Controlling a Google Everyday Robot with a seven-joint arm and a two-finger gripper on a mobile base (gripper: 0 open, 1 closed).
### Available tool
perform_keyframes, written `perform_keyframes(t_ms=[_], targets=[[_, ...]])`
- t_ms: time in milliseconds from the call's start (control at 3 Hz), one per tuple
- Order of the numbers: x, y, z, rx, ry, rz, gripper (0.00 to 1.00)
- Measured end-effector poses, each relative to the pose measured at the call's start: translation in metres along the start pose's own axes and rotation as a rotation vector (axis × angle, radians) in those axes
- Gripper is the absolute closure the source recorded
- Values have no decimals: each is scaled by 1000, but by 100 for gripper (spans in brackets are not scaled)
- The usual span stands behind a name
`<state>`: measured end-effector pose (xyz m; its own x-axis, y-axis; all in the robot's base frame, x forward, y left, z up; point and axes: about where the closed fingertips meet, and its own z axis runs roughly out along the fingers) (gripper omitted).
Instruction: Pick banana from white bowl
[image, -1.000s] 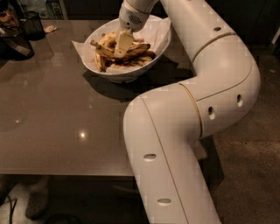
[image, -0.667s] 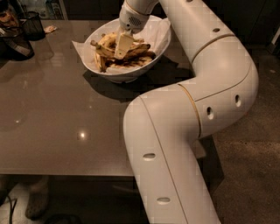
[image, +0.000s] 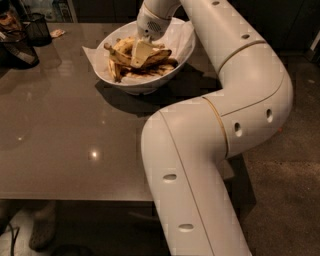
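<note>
The white bowl (image: 145, 86) stands at the far middle of the table, lined with crinkled white paper (image: 181, 36). Several overripe bananas lie in it. A long, slim, brown-streaked banana (image: 156, 56) lies across the middle, and a cleaner yellow banana (image: 119, 52) with a dark stem lies on its left. My gripper (image: 141, 53) reaches down into the bowl from the far side and sits right on the bananas at the bowl's centre. My arm passes just right of the bowl's right edge.
The brown table (image: 60, 130) has its front edge near me. A black mesh cup (image: 38, 28) and a dark object (image: 16, 50) stand at the far left. My white arm (image: 215, 135) fills the right half. A shoe (image: 42, 231) shows under the table.
</note>
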<state>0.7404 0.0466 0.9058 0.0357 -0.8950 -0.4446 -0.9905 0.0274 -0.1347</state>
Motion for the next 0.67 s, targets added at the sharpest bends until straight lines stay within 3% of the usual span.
perform_keyframes(t_ms=[333, 667], targets=[[0, 0, 0, 0, 0, 0, 91], [0, 0, 0, 0, 0, 0, 100]])
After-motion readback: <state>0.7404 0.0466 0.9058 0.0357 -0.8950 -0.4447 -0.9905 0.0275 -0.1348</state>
